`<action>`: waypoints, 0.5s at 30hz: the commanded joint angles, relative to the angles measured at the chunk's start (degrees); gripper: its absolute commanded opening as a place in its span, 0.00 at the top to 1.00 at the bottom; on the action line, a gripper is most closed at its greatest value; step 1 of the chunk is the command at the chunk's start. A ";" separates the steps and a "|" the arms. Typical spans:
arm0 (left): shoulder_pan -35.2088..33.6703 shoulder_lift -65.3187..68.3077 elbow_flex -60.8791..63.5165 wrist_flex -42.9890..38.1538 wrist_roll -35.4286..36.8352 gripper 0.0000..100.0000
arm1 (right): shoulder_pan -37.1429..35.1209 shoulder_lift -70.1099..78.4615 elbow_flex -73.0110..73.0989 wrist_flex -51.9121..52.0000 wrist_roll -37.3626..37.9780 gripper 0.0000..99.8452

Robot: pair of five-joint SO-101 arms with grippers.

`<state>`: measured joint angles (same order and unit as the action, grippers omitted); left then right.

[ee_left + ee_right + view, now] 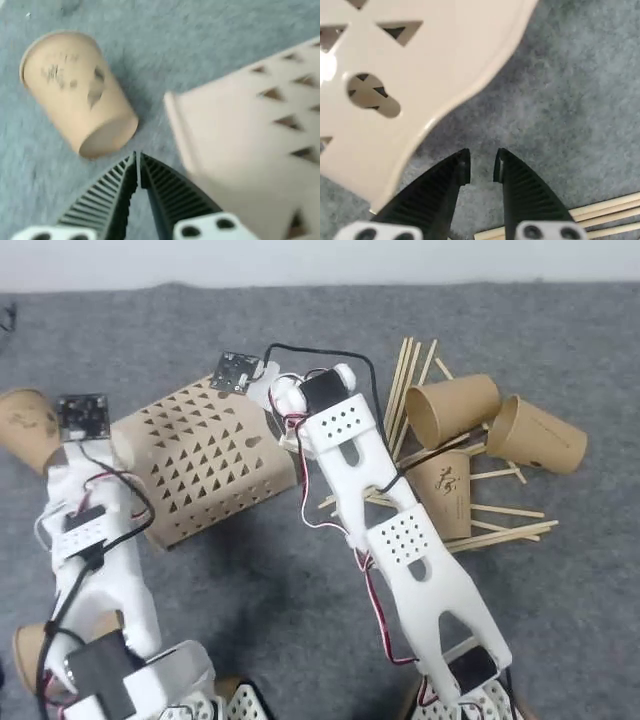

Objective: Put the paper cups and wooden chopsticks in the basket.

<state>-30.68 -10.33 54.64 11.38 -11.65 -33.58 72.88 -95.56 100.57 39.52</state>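
Observation:
The perforated beige basket [200,465] lies tipped on its side on the grey carpet. One paper cup [75,90] lies on its side just past my left gripper [137,161], which is shut and empty between this cup [28,423] and the basket wall [250,135]. My right gripper [481,166] hangs slightly open and empty beside the basket's rim [425,85], over bare carpet. Some wooden chopsticks [600,220] lie close to the right of it. Three more cups [452,410] [537,435] [446,492] lie at the right among scattered chopsticks [405,390].
Another paper cup [30,650] lies at the near left beside the left arm's base. The right arm's white links [400,540] stretch across the middle of the carpet. Bare carpet lies in front of the basket and at the far right.

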 commanded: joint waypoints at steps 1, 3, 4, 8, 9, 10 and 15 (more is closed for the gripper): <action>7.03 0.18 -1.45 -0.70 0.53 0.98 | 1.01 -7.08 -0.62 2.15 -3.78 0.90; 9.76 0.18 -1.54 -0.79 0.53 0.98 | 1.71 -9.10 -0.44 2.42 -4.40 0.90; 11.08 0.18 -1.54 -0.79 0.53 0.98 | 2.07 -9.71 -0.44 2.42 -4.57 0.90; 13.27 0.09 -1.89 -0.79 0.70 0.98 | 2.59 -9.19 -0.35 2.24 -4.22 0.90; 12.48 0.09 -2.51 -0.62 0.88 0.98 | 2.68 -7.96 -0.44 2.15 -4.22 0.90; 10.99 0.09 -3.12 -0.62 0.97 0.98 | 2.68 -6.55 -0.53 1.89 -4.22 0.90; 4.31 0.09 -6.90 -0.62 5.27 0.98 | 2.24 -0.04 -0.70 -0.84 -4.22 0.90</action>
<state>-23.47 -9.89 50.86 11.30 -9.27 -31.56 72.35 -95.47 100.40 35.74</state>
